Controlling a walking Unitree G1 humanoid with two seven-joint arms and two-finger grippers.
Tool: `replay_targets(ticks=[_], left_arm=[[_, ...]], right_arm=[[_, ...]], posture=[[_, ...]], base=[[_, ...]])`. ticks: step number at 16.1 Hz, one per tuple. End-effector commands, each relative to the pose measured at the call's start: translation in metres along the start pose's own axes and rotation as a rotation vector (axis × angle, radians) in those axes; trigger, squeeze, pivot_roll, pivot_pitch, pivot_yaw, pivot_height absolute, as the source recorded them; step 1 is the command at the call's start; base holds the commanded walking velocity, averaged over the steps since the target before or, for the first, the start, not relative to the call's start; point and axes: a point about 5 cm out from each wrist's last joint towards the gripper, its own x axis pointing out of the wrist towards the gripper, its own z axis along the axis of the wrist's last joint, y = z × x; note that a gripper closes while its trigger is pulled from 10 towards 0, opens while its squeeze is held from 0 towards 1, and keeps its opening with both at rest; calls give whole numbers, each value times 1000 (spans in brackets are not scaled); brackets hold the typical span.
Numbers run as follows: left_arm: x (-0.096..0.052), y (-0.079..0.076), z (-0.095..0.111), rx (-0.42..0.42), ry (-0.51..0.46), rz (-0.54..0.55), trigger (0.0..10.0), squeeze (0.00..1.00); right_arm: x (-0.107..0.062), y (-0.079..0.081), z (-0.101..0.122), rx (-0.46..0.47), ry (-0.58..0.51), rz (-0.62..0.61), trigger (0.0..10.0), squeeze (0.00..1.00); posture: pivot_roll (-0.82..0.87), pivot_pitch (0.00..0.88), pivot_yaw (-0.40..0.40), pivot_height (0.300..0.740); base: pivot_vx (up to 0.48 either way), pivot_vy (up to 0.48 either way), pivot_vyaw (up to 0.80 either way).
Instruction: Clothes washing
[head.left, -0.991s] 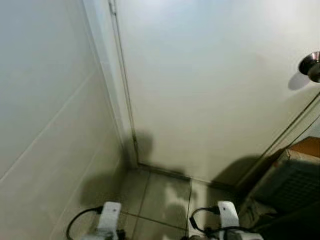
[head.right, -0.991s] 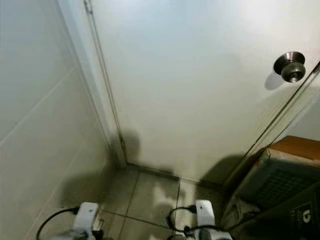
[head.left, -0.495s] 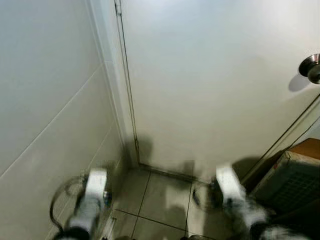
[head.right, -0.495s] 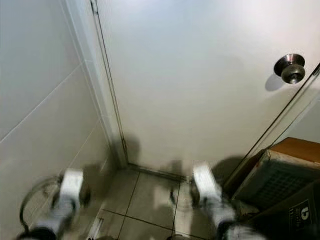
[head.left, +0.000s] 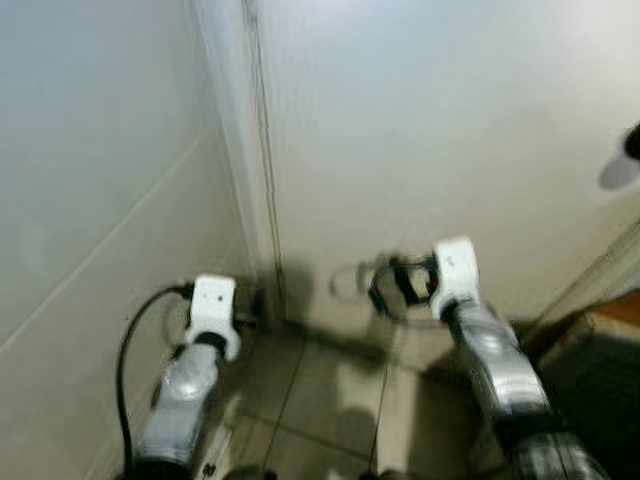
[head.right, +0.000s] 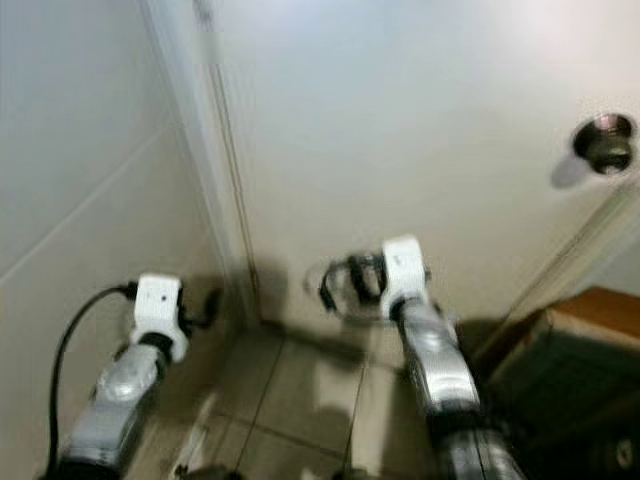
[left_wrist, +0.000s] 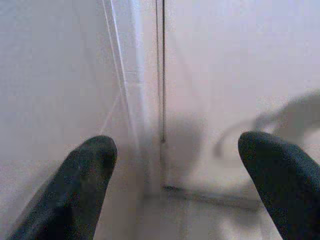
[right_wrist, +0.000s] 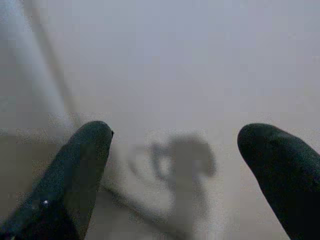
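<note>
1. White and closed, a door (head.right: 420, 150) stands straight ahead in a narrow tiled corner, with a pale wall (head.left: 90, 200) on the left and a tiled floor (head.left: 330, 390) below. No clothes and no washing machine can be made out, so where the laundry lies relative to either gripper cannot be told; it is probably past this door.

2. Nearest to the job is the round metal door knob (head.right: 604, 143), high on the far right. It sits well apart from the right gripper (right_wrist: 175, 165), up and to that gripper's right.

3. Both grippers are raised toward the door. The right gripper is spread wide and holds nothing, pointing at bare door panel. The left gripper (left_wrist: 172, 175) is also wide and empty, pointing at the seam where the door frame (left_wrist: 145, 100) meets the wall.

4. Risks, as a judgement:
   - the fingers could jab the door or wall, since both arms are close to them;
   - reaching for the knob from so low could miss or slip off the smooth metal;
   - a box (head.right: 590, 330) at the near right could snag the right arm or block the door's swing;
   - blur suggests motion, so aim may be poor.
</note>
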Motion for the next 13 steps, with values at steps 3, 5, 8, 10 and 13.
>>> replay_targets(ticks=[3,5,8,10,13], left_arm=[[-26,4,20,18,-51,9,10000,0],[-41,2,20,31,-45,9,10000,0],[-47,1,19,161,-14,17,10000,0],[-47,-5,27,182,-45,4,10000,0],[-48,-7,30,227,-28,16,10000,0]], right_arm=[[-48,0,15,-27,-110,-26,10000,0],[-70,-8,11,6,-99,-146,10000,0],[-75,-6,-3,71,31,-145,10000,0],[-70,-4,2,37,40,-138,10000,0],[-71,-7,-3,63,110,-136,10000,0]], posture=[[-6,0,-7,719],[-28,0,25,719],[-30,0,27,719],[-33,0,8,719],[-23,0,-23,719]], base=[[0,0,0],[0,0,0],[0,0,0],[0,0,0],[0,320,-669]])
